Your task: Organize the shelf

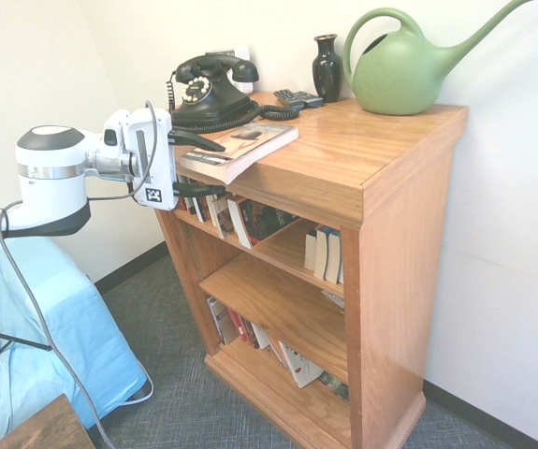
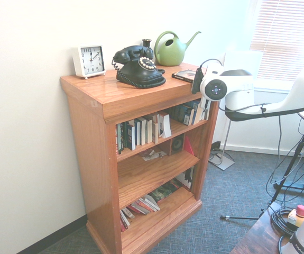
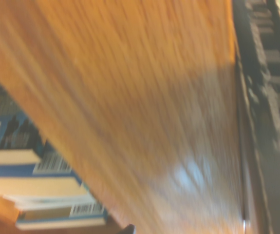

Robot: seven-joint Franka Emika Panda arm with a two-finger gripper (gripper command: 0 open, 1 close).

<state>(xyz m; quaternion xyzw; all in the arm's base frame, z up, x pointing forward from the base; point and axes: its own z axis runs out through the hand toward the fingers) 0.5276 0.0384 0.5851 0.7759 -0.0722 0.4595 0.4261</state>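
First exterior view: thick-topped wooden shelf (image 1: 395, 154) carries a rounded, dial-faced telephone (image 1: 210, 94)

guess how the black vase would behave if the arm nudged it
The vase would probably tip fairly easily, being tall and narrow. Its glossy surface may be slippery to grip. It looks stiff, and could well break if it fell off the shelf.

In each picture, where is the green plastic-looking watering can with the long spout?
First exterior view: the green watering can is at the top right, on the wooden shelf's top.
Second exterior view: it is above the centre, right of the black rotary-style telephone.
Wrist view: not clearly in it; only a pale green blur shows at the top right corner.
Shared landmark, both exterior views: the telephone.
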